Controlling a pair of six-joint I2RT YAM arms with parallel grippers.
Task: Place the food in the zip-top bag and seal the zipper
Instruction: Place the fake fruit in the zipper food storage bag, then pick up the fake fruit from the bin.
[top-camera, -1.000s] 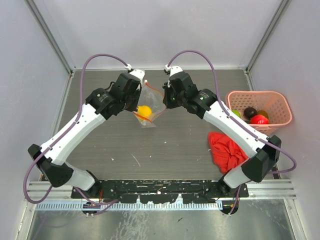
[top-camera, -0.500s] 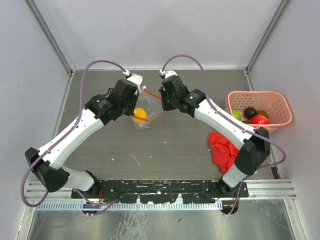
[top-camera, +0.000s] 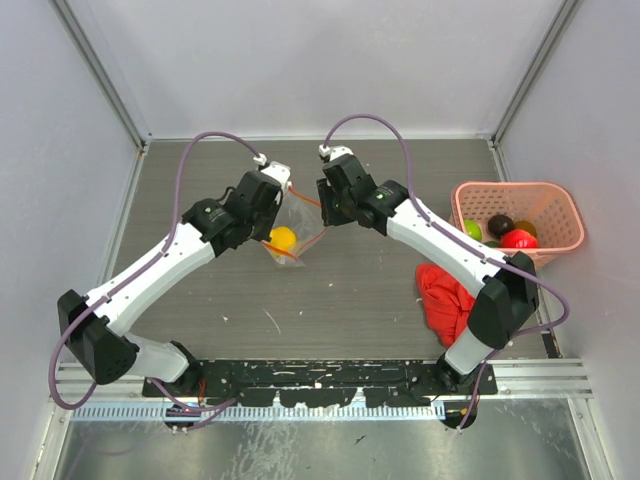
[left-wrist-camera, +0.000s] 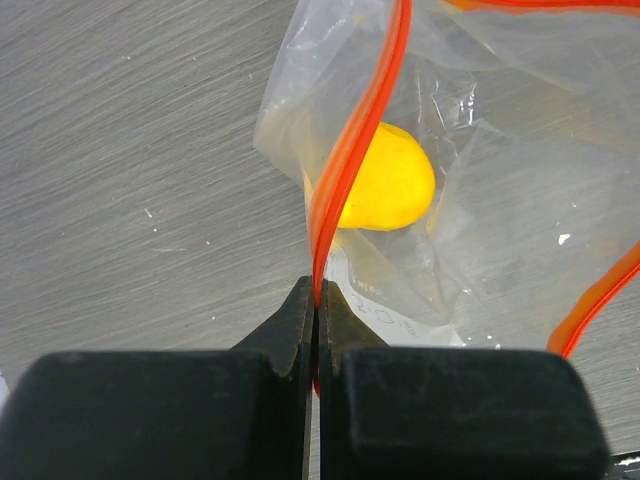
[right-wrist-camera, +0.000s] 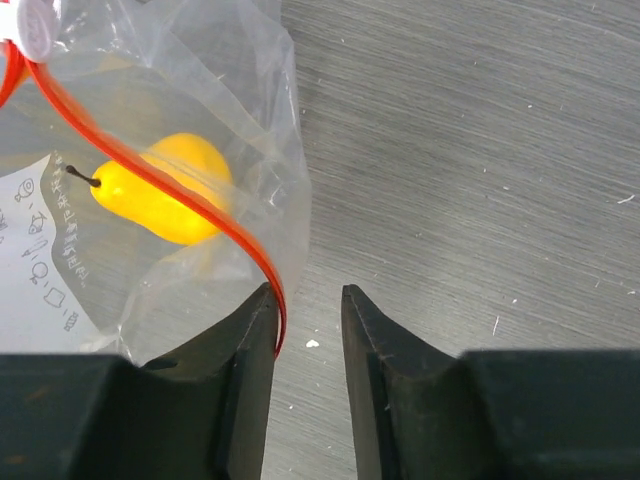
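Yellow fruit (left-wrist-camera: 385, 185) lies inside the zip-top bag (left-wrist-camera: 520, 190), between the grippers. We record the left gripper (left-wrist-camera: 317, 300) clenched on the zipper (left-wrist-camera: 352, 150); the right gripper (right-wrist-camera: 308, 305) stands parted, zipper just beside one finger

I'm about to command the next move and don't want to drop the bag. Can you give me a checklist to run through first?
1. The left gripper clamps the zipper: ok, jaws shut on the strip.
2. The right gripper holds the zipper: not ok, jaws open, strip beside one finger.
3. The yellow fruit is inside the zip-top bag: ok.
4. All food bagged: not ok, green fruit, dark fruit and red fruit lie in the pink basket.
5. The zipper is sealed: not ok, its two strips stand apart.
6. Bag bottom rests on the table: cannot tell.
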